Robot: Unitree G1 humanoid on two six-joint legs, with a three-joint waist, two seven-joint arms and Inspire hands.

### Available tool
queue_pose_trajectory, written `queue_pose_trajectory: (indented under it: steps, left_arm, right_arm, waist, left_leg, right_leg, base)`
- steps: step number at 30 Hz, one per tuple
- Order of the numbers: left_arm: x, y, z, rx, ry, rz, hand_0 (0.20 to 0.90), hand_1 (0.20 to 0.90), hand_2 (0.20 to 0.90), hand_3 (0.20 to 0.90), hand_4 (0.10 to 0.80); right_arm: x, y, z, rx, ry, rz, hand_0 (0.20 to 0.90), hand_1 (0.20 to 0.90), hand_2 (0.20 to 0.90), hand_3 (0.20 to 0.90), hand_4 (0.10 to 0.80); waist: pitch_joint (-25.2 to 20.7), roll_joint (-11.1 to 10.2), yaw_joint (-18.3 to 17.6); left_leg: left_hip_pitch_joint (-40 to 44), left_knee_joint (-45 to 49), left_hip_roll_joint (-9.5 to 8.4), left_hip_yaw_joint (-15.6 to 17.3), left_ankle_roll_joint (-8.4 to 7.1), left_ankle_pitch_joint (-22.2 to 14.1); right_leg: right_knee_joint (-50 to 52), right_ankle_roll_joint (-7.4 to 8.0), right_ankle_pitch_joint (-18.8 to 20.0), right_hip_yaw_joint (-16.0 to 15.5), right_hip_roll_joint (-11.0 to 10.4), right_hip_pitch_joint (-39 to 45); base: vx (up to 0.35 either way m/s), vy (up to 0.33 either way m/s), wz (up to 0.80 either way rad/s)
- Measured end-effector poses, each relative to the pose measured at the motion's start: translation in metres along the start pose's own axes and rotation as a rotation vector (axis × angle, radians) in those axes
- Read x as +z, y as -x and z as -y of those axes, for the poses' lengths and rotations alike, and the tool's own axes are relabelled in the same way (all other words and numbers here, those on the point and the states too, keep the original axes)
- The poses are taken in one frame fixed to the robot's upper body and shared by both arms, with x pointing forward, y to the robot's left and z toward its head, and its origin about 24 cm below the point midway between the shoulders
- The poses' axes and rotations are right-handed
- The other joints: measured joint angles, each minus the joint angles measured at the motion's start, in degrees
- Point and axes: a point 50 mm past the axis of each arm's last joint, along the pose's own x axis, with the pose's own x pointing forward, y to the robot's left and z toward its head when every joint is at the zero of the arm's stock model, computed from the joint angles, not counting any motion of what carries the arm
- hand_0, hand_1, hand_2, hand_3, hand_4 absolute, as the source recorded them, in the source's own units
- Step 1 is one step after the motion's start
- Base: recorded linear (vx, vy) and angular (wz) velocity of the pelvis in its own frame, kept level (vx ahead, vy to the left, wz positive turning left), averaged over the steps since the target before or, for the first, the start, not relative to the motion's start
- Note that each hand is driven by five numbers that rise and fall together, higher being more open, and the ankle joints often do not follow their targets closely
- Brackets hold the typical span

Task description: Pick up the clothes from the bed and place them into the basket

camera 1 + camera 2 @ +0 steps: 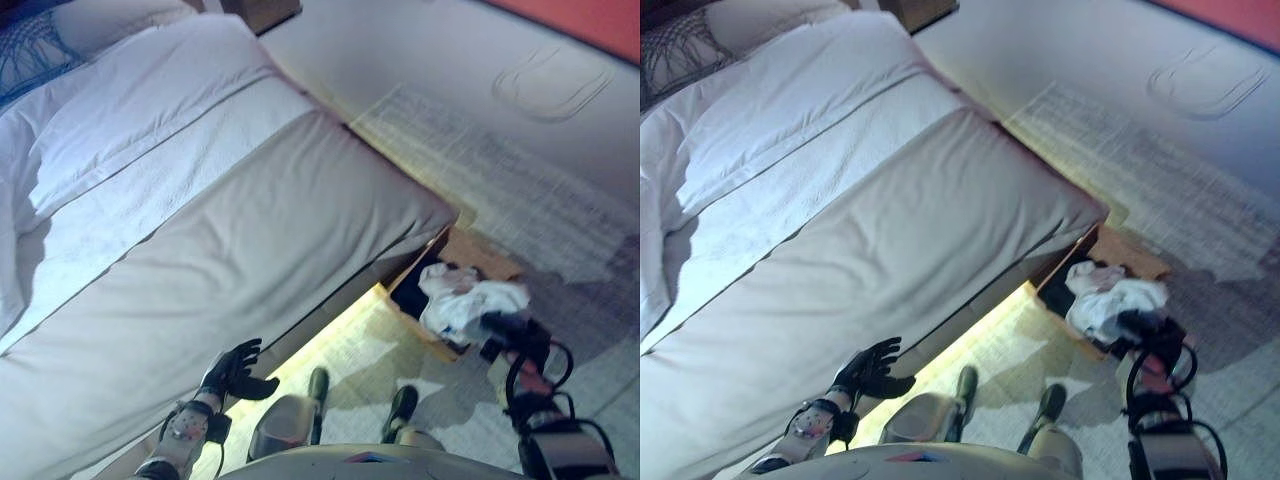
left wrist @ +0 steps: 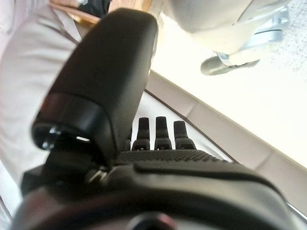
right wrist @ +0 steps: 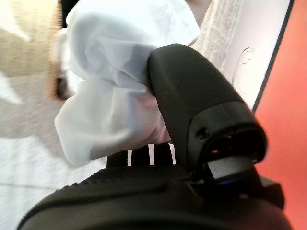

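A white cloth (image 1: 465, 300) hangs bunched over the brown basket (image 1: 482, 252) on the floor at the bed's foot corner. My right hand (image 1: 510, 328) is shut on the cloth (image 3: 110, 96), its thumb (image 3: 192, 96) pressed against it, and the fingers are mostly hidden under the fabric. Whether the cloth rests inside the basket or hangs just above it, I cannot tell. My left hand (image 1: 235, 372) is open with spread fingers (image 2: 163, 132), holding nothing, over the bed's near side edge. The bed (image 1: 200, 200) shows white and grey covers and a blue patterned pillow.
Pillows (image 1: 110, 20) lie at the head of the bed, with a wooden nightstand (image 1: 265, 10) behind them. A pale woven rug (image 1: 520, 180) covers the floor beyond the basket. A red wall strip (image 1: 580, 20) runs along the far right.
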Motion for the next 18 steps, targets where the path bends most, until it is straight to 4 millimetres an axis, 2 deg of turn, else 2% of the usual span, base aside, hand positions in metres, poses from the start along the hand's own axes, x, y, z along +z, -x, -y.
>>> queue_pose_trajectory:
  steps: [3, 4, 5, 6, 10, 12, 13, 15, 18]
  left_arm:
    - [0.024, -0.007, 0.011, -0.036, -0.005, 0.124, 0.9, 0.9, 0.9, 0.9, 0.8]
    - [0.027, -0.007, 0.011, -0.033, 0.006, 0.144, 0.9, 0.9, 0.9, 0.9, 0.8]
    - [0.029, -0.008, 0.011, -0.032, 0.012, 0.151, 0.9, 0.9, 0.9, 0.9, 0.8]
    - [0.032, -0.008, 0.011, -0.025, 0.028, 0.166, 0.9, 0.9, 0.9, 0.9, 0.8]
    - [0.046, -0.008, 0.006, -0.015, 0.055, 0.24, 0.9, 0.9, 0.9, 0.9, 0.8]
    - [0.055, -0.007, 0.003, -0.013, 0.06, 0.276, 0.9, 0.9, 0.9, 0.9, 0.8]
    - [0.061, -0.007, 0.0, -0.01, 0.07, 0.303, 0.9, 0.9, 0.9, 0.9, 0.8]
    - [0.07, -0.008, -0.006, 0.003, 0.095, 0.338, 0.9, 0.9, 0.9, 0.9, 0.8]
    - [0.073, -0.007, -0.007, 0.005, 0.119, 0.357, 0.9, 0.9, 0.9, 0.9, 0.8]
  right_arm:
    - [0.092, -0.009, -0.002, -0.088, -0.075, 0.269, 0.3, 0.3, 0.3, 0.2, 0.1]
    - [0.114, -0.009, -0.002, -0.111, -0.098, 0.328, 0.3, 0.3, 0.3, 0.2, 0.1]
    - [0.123, -0.008, -0.002, -0.122, -0.107, 0.352, 0.3, 0.3, 0.3, 0.2, 0.1]
    - [0.14, -0.008, 0.001, -0.148, -0.132, 0.395, 0.3, 0.3, 0.3, 0.2, 0.1]
    - [0.199, -0.003, 0.015, -0.2, -0.256, 0.502, 0.3, 0.3, 0.3, 0.2, 0.1]
    - [0.213, -0.001, 0.019, -0.202, -0.299, 0.515, 0.3, 0.3, 0.3, 0.2, 0.1]
    - [0.221, 0.0, 0.021, -0.203, -0.33, 0.509, 0.3, 0.3, 0.3, 0.2, 0.1]
    - [0.231, 0.002, 0.018, -0.185, -0.367, 0.475, 0.3, 0.3, 0.3, 0.2, 0.1]
    - [0.233, 0.002, 0.012, -0.152, -0.346, 0.461, 0.3, 0.3, 0.3, 0.2, 0.1]
  waist:
    - [4.4, 3.73, 0.89]
    - [5.73, 4.1, 0.91]
    - [6.41, 3.99, 0.83]
    - [8.0, 4.25, 0.8]
    - [12.98, 2.97, 0.46]
    - [13.57, 2.8, 0.41]
    - [13.84, 2.41, 0.59]
    - [14.03, 2.13, 0.59]
    - [14.06, 2.08, 0.58]
  left_leg:
    - [-5.6, 0.88, -0.39, 0.63, -0.41, 0.43]
    - [-6.78, 1.13, -0.92, 0.84, -0.37, 0.5]
    - [-7.52, 1.65, -1.11, 0.92, -0.34, 0.5]
    - [-7.94, 1.67, -1.01, 1.56, -0.32, 0.37]
    - [-12.96, 3.91, -2.17, 3.82, 0.48, 0.66]
    - [-15.55, 4.94, -2.07, 4.78, 1.02, 0.52]
    - [-17.5, 6.31, -2.22, 5.6, 1.77, 0.04]
    - [-21.55, 11.12, -2.73, 6.47, 3.02, -2.03]
    - [-23.65, 15.44, -2.81, 7.89, 3.85, -4.19]
  right_leg:
    - [5.56, 0.58, -0.6, 1.16, -0.96, -8.14]
    - [7.36, 0.67, -1.21, 1.78, -1.39, -10.28]
    - [8.22, 0.74, -1.36, 1.94, -1.7, -11.19]
    - [9.83, 1.18, -3.1, 2.21, -2.46, -12.81]
    - [14.0, 1.44, -3.73, 3.19, -5.01, -19.65]
    - [14.74, 1.42, -3.71, 3.18, -5.32, -22.17]
    - [16.82, 1.4, -3.72, 3.1, -6.27, -24.49]
    - [20.49, 0.9, -3.44, 4.75, -7.05, -28.88]
    - [24.06, 0.15, -3.9, 6.44, -7.79, -31.51]
  base:
    - [-0.205, 0.079, -0.08]
    - [-0.052, 0.015, -0.15]
    - [-0.024, -0.025, -0.12]
    - [-0.013, -0.041, -0.07]
    - [-0.143, -0.02, -0.18]
    - [-0.113, -0.015, -0.16]
    - [-0.1, 0.058, -0.17]
    - [-0.057, 0.155, -0.22]
    - [-0.004, 0.093, -0.21]
